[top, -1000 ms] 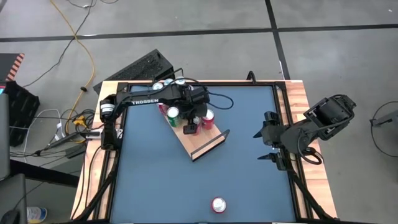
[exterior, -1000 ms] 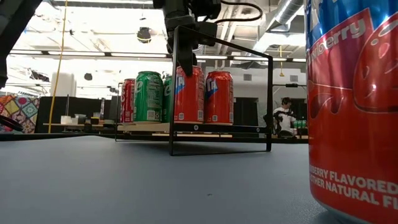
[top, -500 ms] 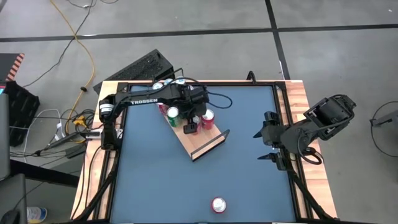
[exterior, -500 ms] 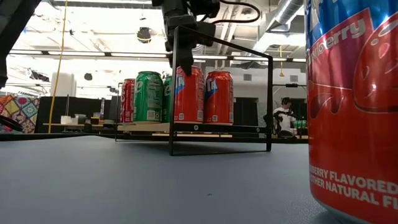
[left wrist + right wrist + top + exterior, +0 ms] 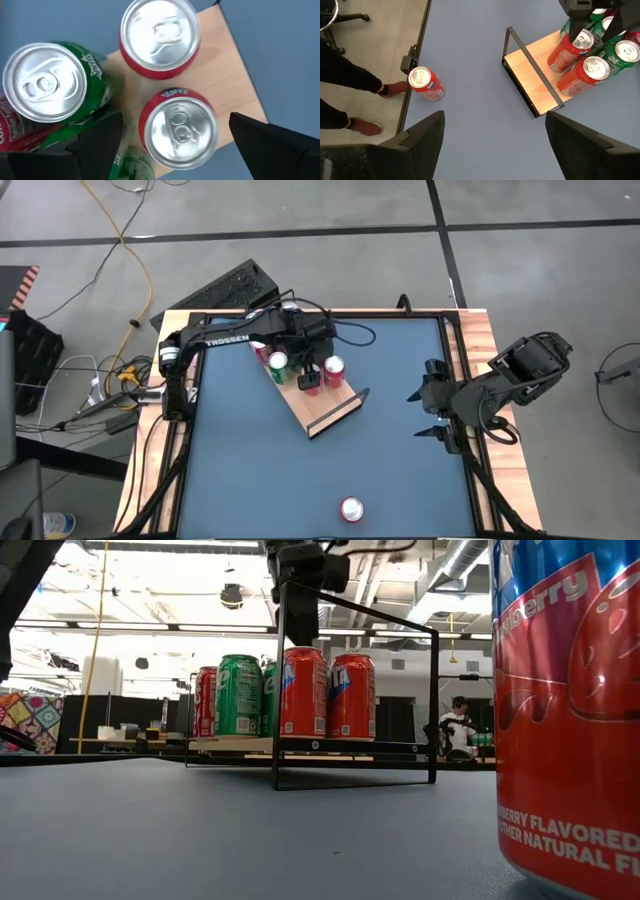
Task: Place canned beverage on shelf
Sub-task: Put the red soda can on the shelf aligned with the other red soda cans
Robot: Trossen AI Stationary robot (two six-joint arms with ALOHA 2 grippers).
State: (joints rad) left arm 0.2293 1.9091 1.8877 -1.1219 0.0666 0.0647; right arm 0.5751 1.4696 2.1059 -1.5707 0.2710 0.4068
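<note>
On the shelf, a wood board lying slantwise on the blue table, cans are bunched at its ten-o'clock end. Three red cans and three green cans can be counted from the left wrist view; whether others hide under the arm I cannot tell. The shelf's four-o'clock end is bare wood.

One more red can stands alone on the table near its six-o'clock edge, well apart from the shelf and from both claws.

The left claw hangs directly above a red can on the shelf, fingers spread wide to either side, gripping nothing.

The right claw waits at the table's three-o'clock edge, fingers spread, empty; the lone can lies toward seven o'clock from it.
</note>
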